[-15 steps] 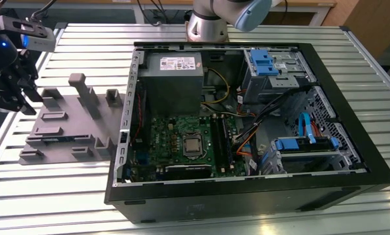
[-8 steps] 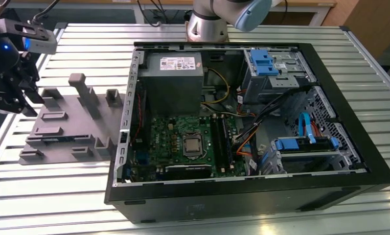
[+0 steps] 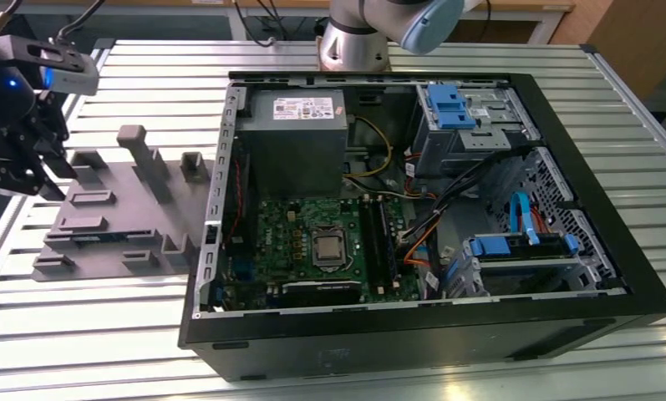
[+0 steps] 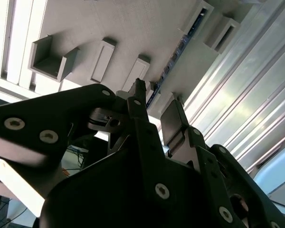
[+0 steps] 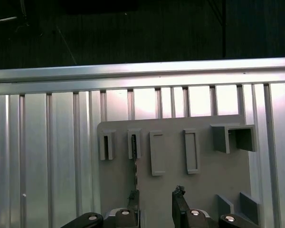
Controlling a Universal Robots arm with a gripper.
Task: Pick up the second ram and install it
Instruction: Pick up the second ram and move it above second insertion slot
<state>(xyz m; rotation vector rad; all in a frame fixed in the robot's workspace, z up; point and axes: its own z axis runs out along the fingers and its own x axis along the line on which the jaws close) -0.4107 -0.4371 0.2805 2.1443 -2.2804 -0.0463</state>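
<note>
Exterior view: pincer [image 3: 26,167], jaws apart, hangs over grey holder block [image 3: 109,225] on slatted worktop [image 3: 143,83], open computer case [image 3: 422,334] beside; first wrist view shows second ram [image 5: 134,152] upright in its slot.

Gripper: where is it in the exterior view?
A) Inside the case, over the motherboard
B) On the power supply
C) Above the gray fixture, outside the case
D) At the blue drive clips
C: the gripper is at the exterior view's left, above the gray fixture and outside the case; both wrist views show its fingers spread over that fixture.
</note>
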